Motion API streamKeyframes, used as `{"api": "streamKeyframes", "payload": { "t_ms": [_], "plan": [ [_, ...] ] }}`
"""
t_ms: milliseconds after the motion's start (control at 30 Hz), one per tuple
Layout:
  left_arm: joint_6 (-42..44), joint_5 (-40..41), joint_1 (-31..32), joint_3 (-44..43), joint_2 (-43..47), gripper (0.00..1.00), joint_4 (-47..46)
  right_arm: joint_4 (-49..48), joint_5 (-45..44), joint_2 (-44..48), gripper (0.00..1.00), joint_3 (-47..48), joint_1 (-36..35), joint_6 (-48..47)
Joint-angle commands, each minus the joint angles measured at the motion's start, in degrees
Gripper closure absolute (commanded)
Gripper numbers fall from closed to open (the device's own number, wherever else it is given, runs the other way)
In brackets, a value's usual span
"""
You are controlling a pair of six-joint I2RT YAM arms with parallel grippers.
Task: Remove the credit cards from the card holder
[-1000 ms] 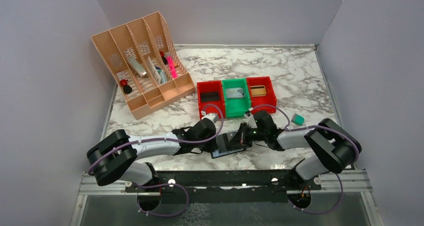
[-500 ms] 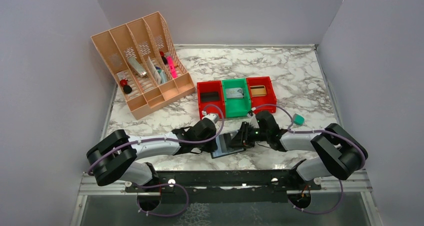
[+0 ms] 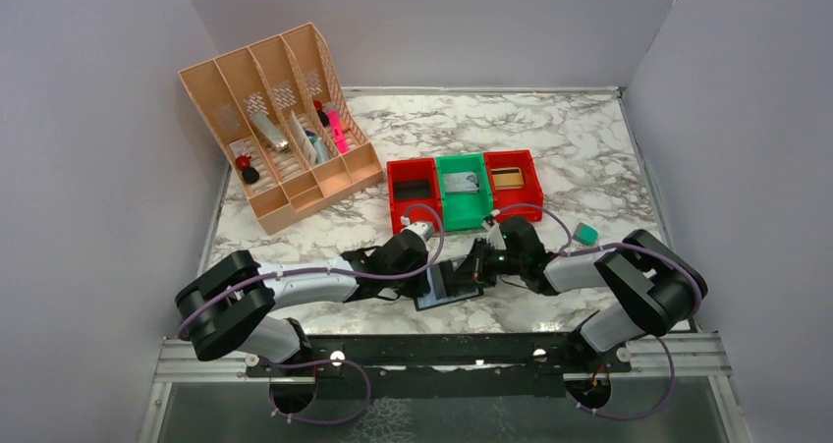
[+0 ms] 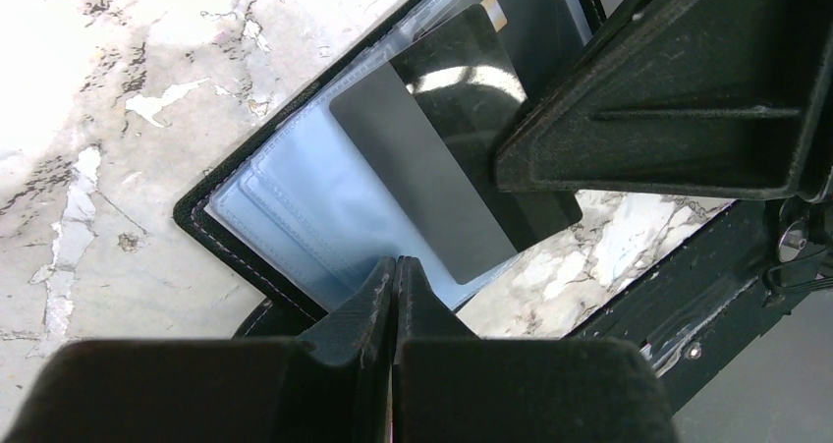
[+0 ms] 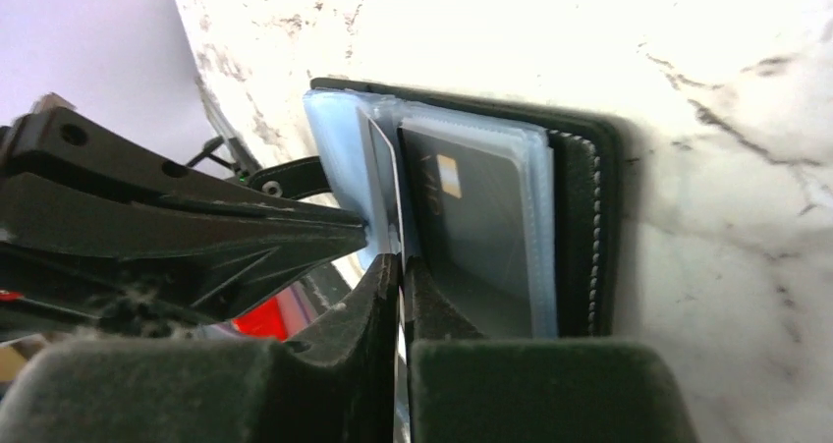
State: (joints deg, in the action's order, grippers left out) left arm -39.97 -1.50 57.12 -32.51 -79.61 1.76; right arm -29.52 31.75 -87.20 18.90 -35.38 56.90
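Observation:
The card holder (image 3: 448, 285) lies open on the marble near the front edge, black outside with grey-blue panels (image 4: 295, 207). My left gripper (image 3: 430, 282) is shut, its tips (image 4: 395, 263) resting on the holder's blue left panel. My right gripper (image 3: 475, 270) is shut on a grey credit card (image 4: 422, 168), whose thin edge (image 5: 385, 183) runs between the pads (image 5: 401, 258). That card stands tilted, partly out of the middle sleeve. A second dark credit card with a gold chip (image 5: 472, 237) lies flat in the right panel, and it also shows in the left wrist view (image 4: 472, 80).
A row of red and green bins (image 3: 464, 190) stands just behind the grippers. A peach desk organiser (image 3: 280, 129) is at the back left. A small teal block (image 3: 586, 234) lies to the right. The black front rail (image 3: 442, 350) runs close below the holder.
The right arm's elbow swung out to the right and came back. Both grippers stay at the holder, and the gripped card has barely moved.

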Motion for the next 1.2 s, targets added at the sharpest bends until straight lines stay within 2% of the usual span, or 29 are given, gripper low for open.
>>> {"api": "streamKeyframes", "payload": {
  "t_ms": [0, 167, 500, 800, 933, 1067, 1167],
  "plan": [
    [0.27, 1.95, 0.27, 0.43, -0.75, 1.0, 4.77, 3.73, -4.72, 1.94, 0.96, 1.05, 0.39, -4.03],
    [-1.0, 5.82, 0.18, 1.19, 1.61, 1.0, 6.69, 14.64, -11.92, 7.56, 0.99, 2.19, 0.39, -9.54],
    [-1.3, 6.55, 0.18, 0.8, 5.53, 1.0, 7.24, 17.32, -11.63, 16.23, 0.99, 2.2, 0.39, -13.25],
    [-1.08, 9.35, 0.18, 0.22, 11.72, 0.8, 8.47, 21.45, -18.43, 30.39, 0.99, 3.34, 0.39, -18.05],
    [-0.8, 11.34, 0.15, -0.17, 13.23, 0.69, 10.43, 24.82, -20.12, 31.63, 0.99, 5.17, 0.39, -20.84],
    [-0.24, 14.95, -0.88, -0.37, 14.77, 0.54, 14.5, 21.86, -16.22, 31.0, 0.99, 6.3, 0.39, -25.49],
    [0.61, 15.38, -4.48, 0.58, 17.56, 0.42, 16.59, 19.27, -15.45, 29.82, 0.99, 8.11, 0.39, -28.78]
  ]
}}
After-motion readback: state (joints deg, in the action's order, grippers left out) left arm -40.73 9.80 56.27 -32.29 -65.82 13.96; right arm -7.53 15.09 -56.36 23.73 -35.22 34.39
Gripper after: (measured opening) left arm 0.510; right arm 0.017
